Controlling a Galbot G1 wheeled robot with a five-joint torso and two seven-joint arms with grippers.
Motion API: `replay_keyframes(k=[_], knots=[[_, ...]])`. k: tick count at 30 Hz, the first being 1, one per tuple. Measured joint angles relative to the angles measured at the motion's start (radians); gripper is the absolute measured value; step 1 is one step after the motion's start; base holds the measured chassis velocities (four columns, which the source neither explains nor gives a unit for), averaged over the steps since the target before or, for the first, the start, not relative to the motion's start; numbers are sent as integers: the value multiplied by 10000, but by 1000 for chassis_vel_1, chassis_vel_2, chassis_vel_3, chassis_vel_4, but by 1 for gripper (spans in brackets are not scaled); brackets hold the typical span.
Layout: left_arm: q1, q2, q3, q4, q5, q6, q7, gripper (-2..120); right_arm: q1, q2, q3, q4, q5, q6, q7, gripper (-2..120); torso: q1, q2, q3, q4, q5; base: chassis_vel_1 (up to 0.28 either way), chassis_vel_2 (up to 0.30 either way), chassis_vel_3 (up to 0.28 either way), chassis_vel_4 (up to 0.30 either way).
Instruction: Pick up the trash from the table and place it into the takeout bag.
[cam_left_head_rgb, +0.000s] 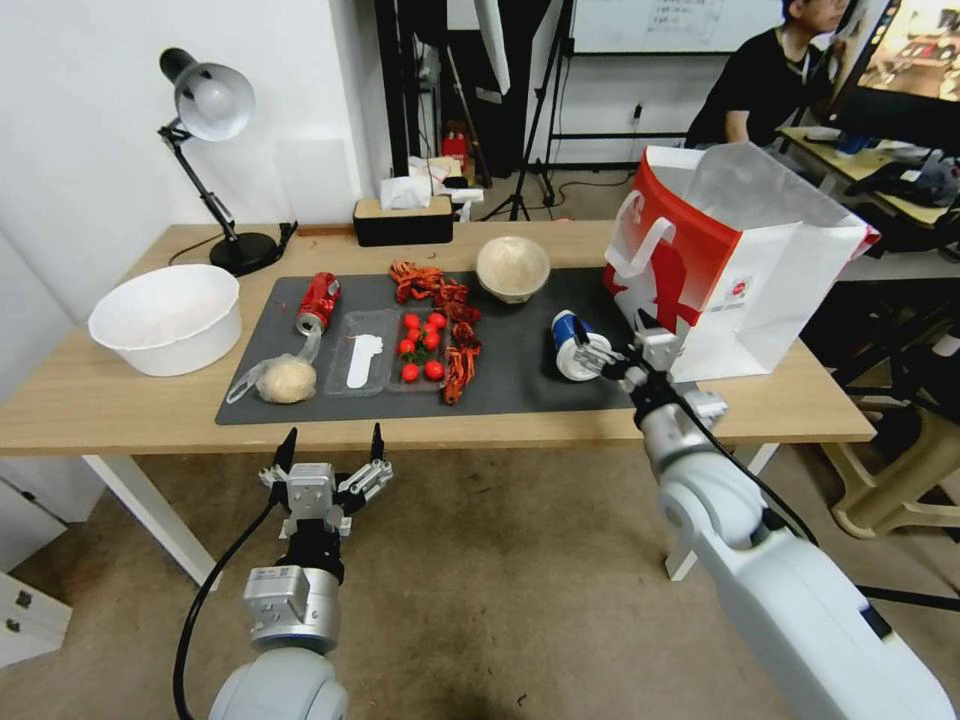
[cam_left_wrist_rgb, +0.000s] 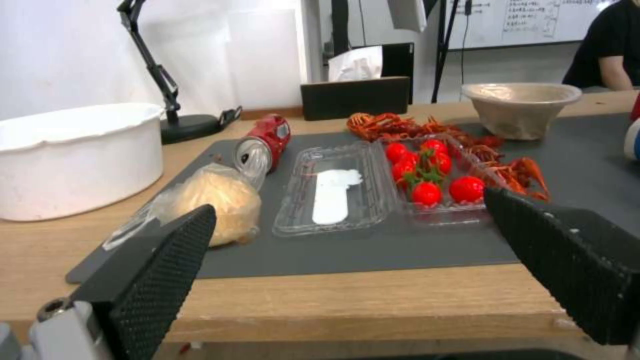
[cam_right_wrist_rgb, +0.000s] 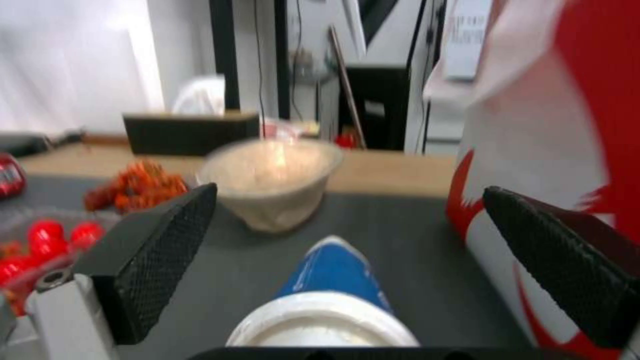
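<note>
1. Cluttered office behind, light-wood table (cam_left_head_rgb: 120, 400) in front: from my remote seat the head view shows the dark grey mat (cam_left_head_rgb: 520, 385) running across the middle of the frame, and the step in hand looks to be the blue cup.

2. Blue cup with white lid (cam_left_head_rgb: 572, 346) lies on its side at centre right of the head view, lid toward me, just beside the red-and-white takeout bag (cam_left_head_rgb: 730, 270), which stands open-topped at upper right.

3. My right gripper (cam_left_head_rgb: 606, 362) sits at the cup, its jaws spread wide; in the right wrist view the cup (cam_right_wrist_rgb: 330, 290) lies low between the two black pads (cam_right_wrist_rgb: 160, 250), neither visibly touching it.

4. To do this well, I judge I should keep the cup centred, go a little deeper past the lid rim, and close on the blue body rather than the lid, which may pop off.

5. The bag wall is close to the outer pad, so I would lift straight before swinging over the bag's mouth.

6. Farther left on the mat: beige bowl (cam_left_head_rgb: 512, 266), crushed red can (cam_left_head_rgb: 318, 301), clear bag with beige lump (cam_left_head_rgb: 283, 379).

7. My left gripper (cam_left_head_rgb: 332, 452) hangs below the table's near edge at lower centre left, jaws wide apart, holding nothing.
</note>
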Motion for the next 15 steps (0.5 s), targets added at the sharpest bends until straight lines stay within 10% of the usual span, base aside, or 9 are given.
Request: replay_keyframes(k=[15], knots=[[-99, -2, -53, 114, -48, 61, 10, 100, 1201, 589, -991, -516, 710, -2755, 2034, 100, 0, 1, -1, -1, -1, 0, 0, 0, 0]])
